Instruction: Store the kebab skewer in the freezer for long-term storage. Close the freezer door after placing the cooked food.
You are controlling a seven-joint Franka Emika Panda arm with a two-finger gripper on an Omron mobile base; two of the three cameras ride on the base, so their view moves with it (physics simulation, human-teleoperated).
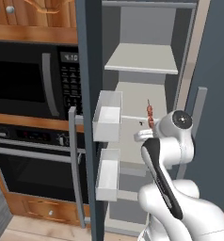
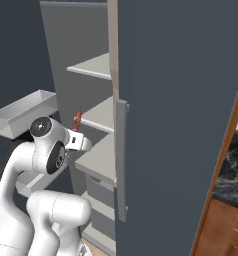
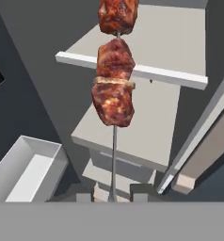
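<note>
We see our arm bent forward with the end effector (image 3: 113, 196) pinching the kebab skewer (image 3: 115, 84) upright just before the freezer (image 1: 147, 61), facing a middle shelf (image 3: 132, 127), with the freezer door (image 1: 88, 94) swung wide at the left and its bins (image 1: 107, 115) beside.

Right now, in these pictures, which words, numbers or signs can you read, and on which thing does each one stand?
Clock display of the black microwave, at the top of its control panel: pale digits, maybe "4:10", too blurred to be sure.
Microwave keypad: rows of small white marks, too small to read.
Wall oven control strip: no legible marks.
Freezer, freezer door, kebab skewer: no text.
</note>
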